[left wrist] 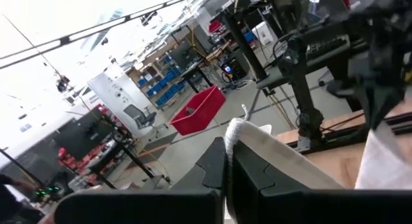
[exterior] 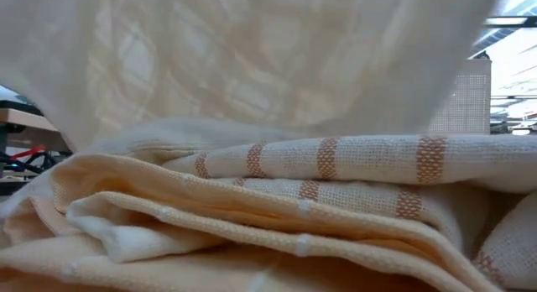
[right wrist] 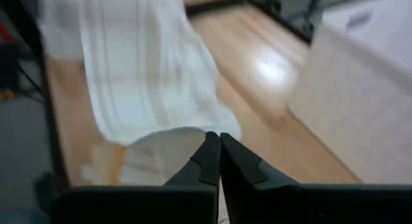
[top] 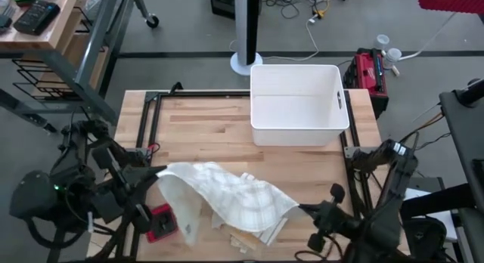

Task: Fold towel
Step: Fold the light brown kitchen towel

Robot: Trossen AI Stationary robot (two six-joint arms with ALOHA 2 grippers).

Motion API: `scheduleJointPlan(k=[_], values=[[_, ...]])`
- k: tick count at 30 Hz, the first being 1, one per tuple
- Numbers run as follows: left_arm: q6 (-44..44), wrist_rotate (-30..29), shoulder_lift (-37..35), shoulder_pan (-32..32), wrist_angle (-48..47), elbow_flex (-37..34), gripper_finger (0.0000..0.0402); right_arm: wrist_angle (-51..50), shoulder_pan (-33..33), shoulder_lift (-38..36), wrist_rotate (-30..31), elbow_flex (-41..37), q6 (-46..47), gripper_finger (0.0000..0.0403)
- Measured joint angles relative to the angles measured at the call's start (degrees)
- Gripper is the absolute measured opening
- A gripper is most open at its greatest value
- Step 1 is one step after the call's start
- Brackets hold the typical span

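A cream towel (top: 227, 195) with faint brown stripes is stretched between my two grippers over the table's near half. Other cloths lie in heaped folds on the wood, and the lifted towel (exterior: 252, 57) hangs above the heap. My left gripper (top: 155, 173) is shut on the towel's left end. My right gripper (top: 301, 208) is shut on its right end. Both are raised above the table. My left gripper pinches a bunched corner of the towel (left wrist: 241, 129) between its two fingertips, coming level from the table's left side. The cloth runs away from the fingers toward the other arm, raised off the table at this end. My right gripper pinches the towel's edge (right wrist: 207, 130) at its fingertips, slanting down from the table's right near side. From the fingers the cloth (right wrist: 141, 76) spreads away toward the left arm, lifted here.
A white bin (top: 299, 104) stands at the far middle-right of the wooden table (top: 204, 123). A small red object (top: 160, 222) lies near the left front edge, beside the towel. Bare wood lies between the bin and the towel.
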Motion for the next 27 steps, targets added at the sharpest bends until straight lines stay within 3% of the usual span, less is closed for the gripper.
scheduleJointPlan(k=[7, 16, 20, 27], values=[[-1.93, 0.02, -0.07, -0.39, -4.67, 1.05, 0.0, -0.02, 2.99, -1.22, 10.28, 11.69, -10.35, 0.0], [-4.05, 0.13, -0.17, -1.01, -4.74, -5.66, 0.0, 0.22, 7.57, -1.2, 18.05, 24.04, -22.01, 0.0], [-8.61, 0.18, -0.24, -3.29, -4.79, -8.94, 0.0, 0.26, 9.91, -1.2, 17.48, 27.95, -26.39, 0.0], [-17.73, 0.16, -0.29, -8.95, -4.69, -13.63, 0.0, -0.12, 12.33, -1.28, 9.15, 29.18, -27.14, 0.0]])
